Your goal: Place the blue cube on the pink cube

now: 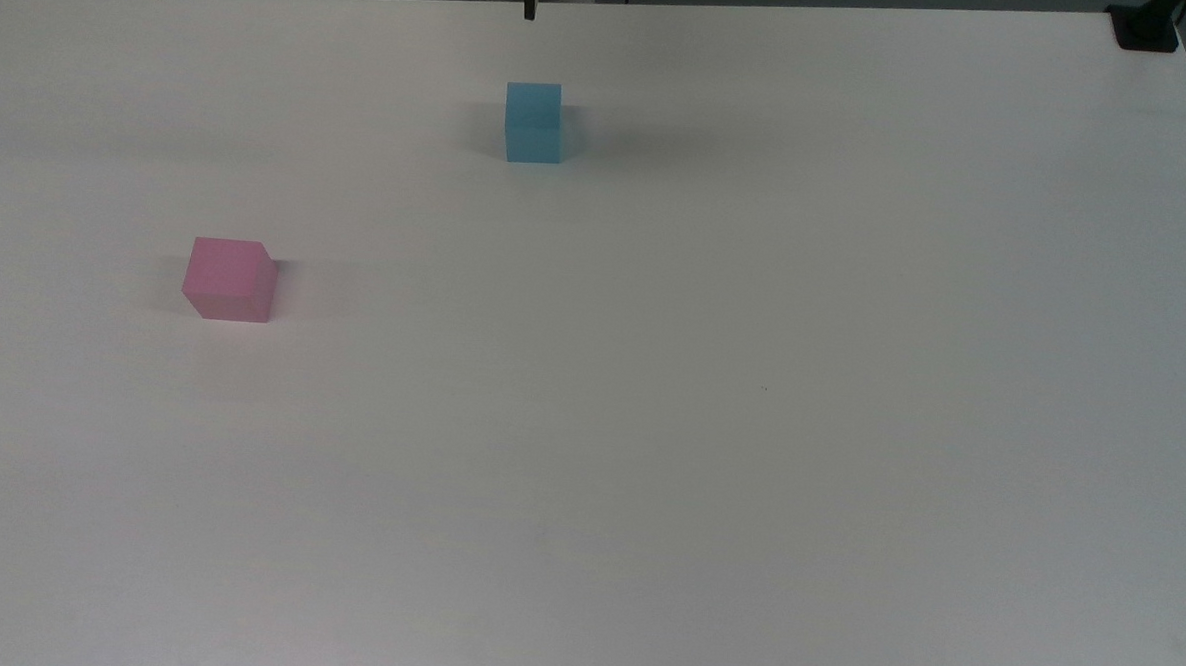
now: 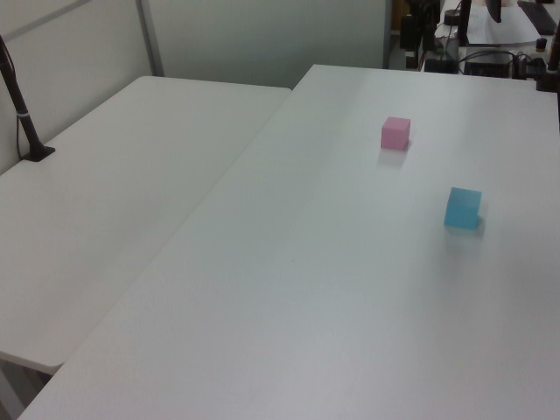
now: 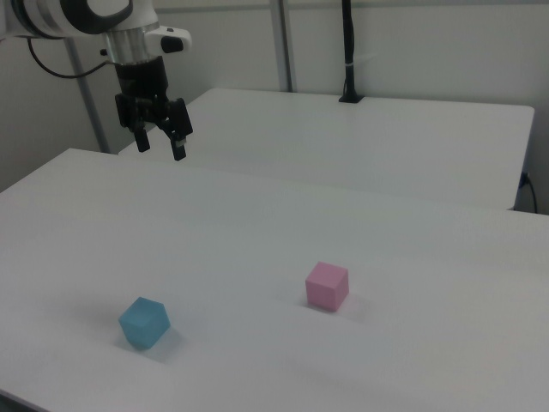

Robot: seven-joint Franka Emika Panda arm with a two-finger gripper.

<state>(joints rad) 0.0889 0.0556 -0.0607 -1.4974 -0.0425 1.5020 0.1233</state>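
while the hand point(image 3: 160, 146) hangs high above the white worktop point(image 3: 257, 240), its two fingers spread apart and holding nothing, both cubes sit on the surface well apart from each other. blue cube point(image 3: 143, 323) rests toward the right view's lower left, well below the hand. pink cube point(image 3: 327, 286) sits to its right in the right view, flat on the worktop.
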